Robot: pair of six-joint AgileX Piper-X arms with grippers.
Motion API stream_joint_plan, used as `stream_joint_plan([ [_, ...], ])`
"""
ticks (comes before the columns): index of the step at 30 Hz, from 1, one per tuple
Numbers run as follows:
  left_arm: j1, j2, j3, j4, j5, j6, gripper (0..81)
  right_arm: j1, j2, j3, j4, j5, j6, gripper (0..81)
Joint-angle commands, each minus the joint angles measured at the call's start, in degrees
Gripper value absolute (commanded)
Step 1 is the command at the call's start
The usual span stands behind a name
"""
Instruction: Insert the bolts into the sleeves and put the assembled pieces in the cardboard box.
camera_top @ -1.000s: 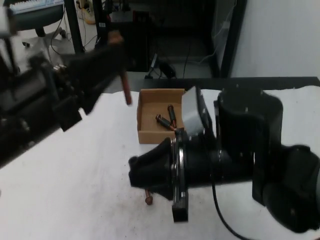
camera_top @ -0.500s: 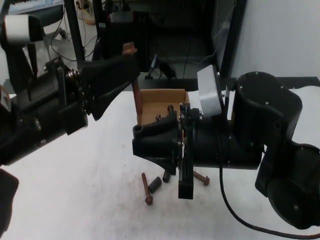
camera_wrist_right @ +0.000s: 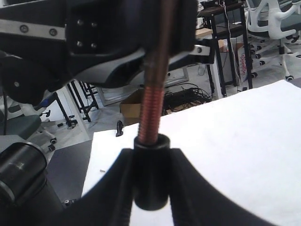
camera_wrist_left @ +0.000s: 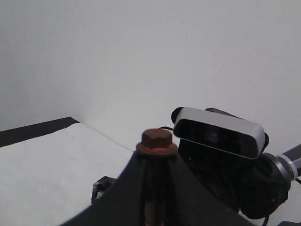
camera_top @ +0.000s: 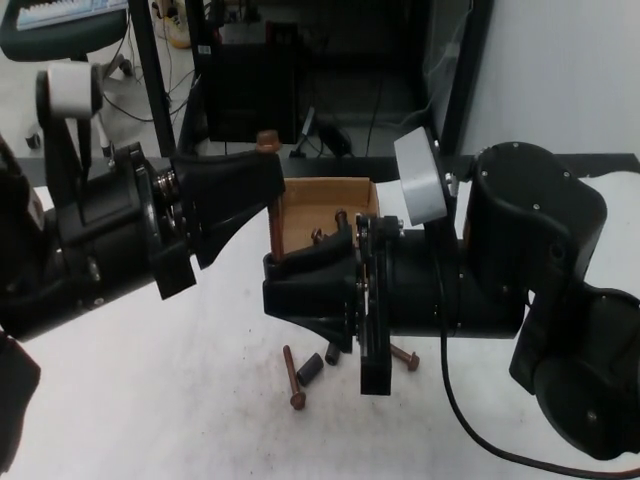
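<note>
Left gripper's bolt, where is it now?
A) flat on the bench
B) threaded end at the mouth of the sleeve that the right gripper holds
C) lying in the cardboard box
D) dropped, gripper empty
B: in the right wrist view the bolt, clamped in the left gripper, stands with its threaded end at the top opening of the black sleeve held in the right gripper.

Likely a lab, office chairs (camera_wrist_right: 275,23), floor cables (camera_wrist_right: 188,92)

Bolts (camera_top: 291,375): three are showing outside the box, two lying lower centre.
Sleeves (camera_top: 310,370): three are showing, two lying lower centre.
Cardboard box (camera_top: 320,195): one is sitting upper centre.
Arms (camera_top: 500,260): two are showing.
</note>
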Motion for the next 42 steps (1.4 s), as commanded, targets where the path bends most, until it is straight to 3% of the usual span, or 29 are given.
stream_joint_plan([
  [1, 0.0, -0.2, 0.0, 0.0, 0.8, 1.2, 0.1, -0.1, -0.9, -0.1, -1.0, -1.6, 0.5, 0.8],
  [21, 0.0, -0.2, 0.0, 5.6, 3.4, 5.4, 0.1, -0.2, -2.6, -0.2, -1.8, -1.3, 0.7, 0.8],
  [27, 0.0, -0.2, 0.0, 3.5, 3.4, 4.1, 0.1, -0.2, -2.6, -0.2, -1.3, -1.2, 0.4, 0.8],
  [33, 0.0, -0.2, -0.4, -2.9, 3.1, -0.6, 0.1, -0.2, -2.6, -0.2, 7.5, 0.9, -5.4, 0.8],
  [42, 0.0, -0.2, -0.4, -3.0, 3.6, -1.7, 0.1, -0.2, -2.6, -0.2, 7.1, 2.4, -6.2, 0.8],
])
